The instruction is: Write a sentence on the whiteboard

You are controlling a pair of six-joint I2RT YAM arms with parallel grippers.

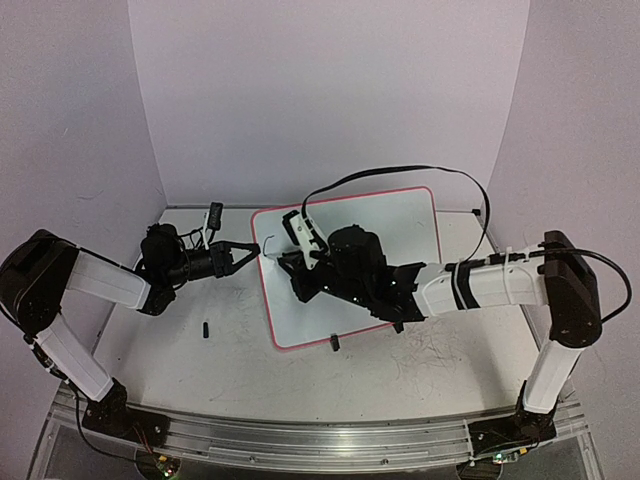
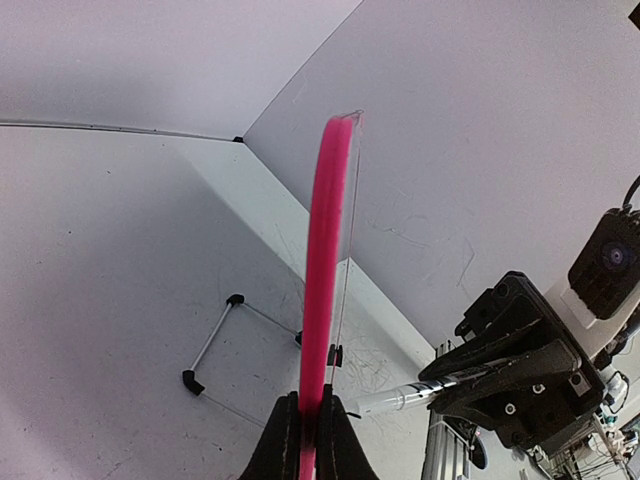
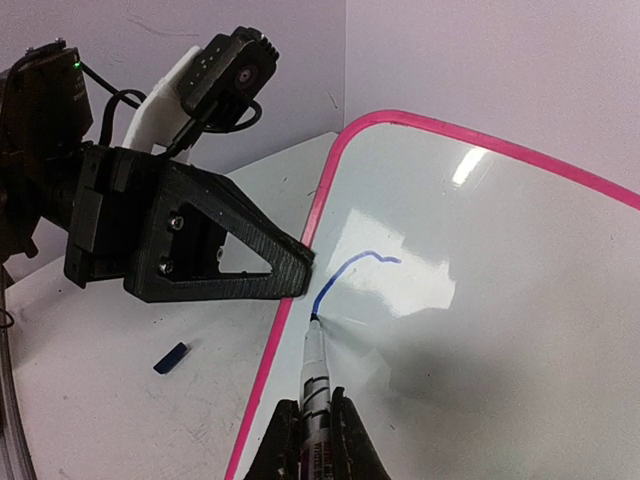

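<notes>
**A marker makes a blue line on the board**

The big grey-white table (image 1: pixel 430 365) holds everything. In the middle of it sits the whiteboard (image 1: pixel 400 220) with its pink rim, turned a little. The left gripper (image 2: pixel 310 412) is squeezed tight on the board's left rim, near the top corner. The right gripper (image 3: pixel 315 420) reaches over the board and is squeezed tight on a marker (image 3: pixel 314 365). The marker's tip touches the board near that same rim. A short blue line (image 3: pixel 352 267) curls up from the tip. A tiny dark blue piece (image 3: pixel 171 358) lies on the table beside the board.
</notes>
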